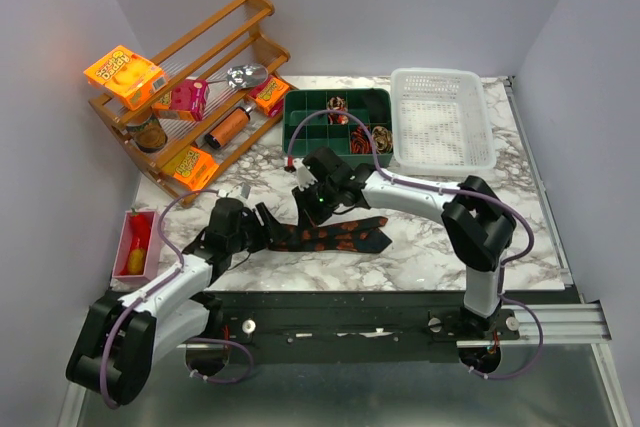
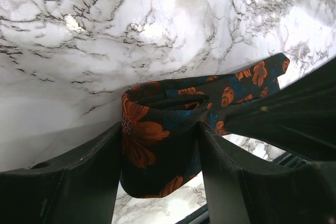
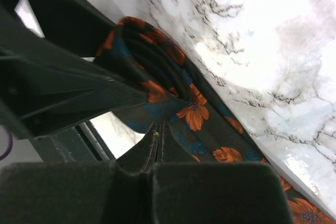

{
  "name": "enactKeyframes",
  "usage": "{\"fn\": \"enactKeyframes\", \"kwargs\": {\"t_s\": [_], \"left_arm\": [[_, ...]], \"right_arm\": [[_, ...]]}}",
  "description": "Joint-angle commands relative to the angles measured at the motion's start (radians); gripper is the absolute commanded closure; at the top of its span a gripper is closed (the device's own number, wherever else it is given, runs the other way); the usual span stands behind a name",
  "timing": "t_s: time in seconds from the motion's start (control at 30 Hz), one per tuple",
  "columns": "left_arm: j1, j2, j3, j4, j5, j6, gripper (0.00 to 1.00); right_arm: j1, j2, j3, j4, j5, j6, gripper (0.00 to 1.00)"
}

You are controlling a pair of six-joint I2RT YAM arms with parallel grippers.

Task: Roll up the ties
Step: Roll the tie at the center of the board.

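Note:
A dark tie with orange flowers lies stretched across the marble table, its left end rolled into a loose coil. My left gripper holds that coil, one finger pressing each side. My right gripper hovers over the tie just right of the coil, its jaws shut with nothing between them. The tips are above the flat fabric beside the coil. Small patterned coils sit in a green compartment tray at the back.
A white mesh basket stands right of the green tray. A wooden rack with orange snack packets, a can and a bottle leans at the back left. A pink bin sits at the left edge.

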Motion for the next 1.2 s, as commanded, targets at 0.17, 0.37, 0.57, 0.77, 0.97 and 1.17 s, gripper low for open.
{"fn": "enactKeyframes", "kwargs": {"t_s": [0.17,0.37,0.57,0.77,0.97,1.17], "left_arm": [[0.006,0.014,0.024,0.004,-0.010,0.016,0.28],[0.006,0.003,0.013,0.013,-0.001,0.004,0.24],[0.006,-0.031,-0.022,0.024,0.001,-0.006,0.23],[0.008,-0.055,-0.051,0.056,0.005,-0.007,0.32],[0.008,-0.049,-0.045,0.067,0.010,-0.010,0.36],[0.008,-0.042,0.006,0.003,-0.008,0.014,0.37]], "right_arm": [[0.005,0.041,0.035,0.002,-0.036,0.003,0.98],[0.005,0.095,0.030,0.049,-0.043,0.019,0.98],[0.005,0.130,0.039,0.054,-0.023,0.025,0.98],[0.003,0.133,0.053,0.054,-0.020,0.033,0.98],[0.003,0.102,0.044,0.049,-0.014,0.028,0.98],[0.005,0.067,0.015,0.035,-0.014,0.026,0.98]]}}
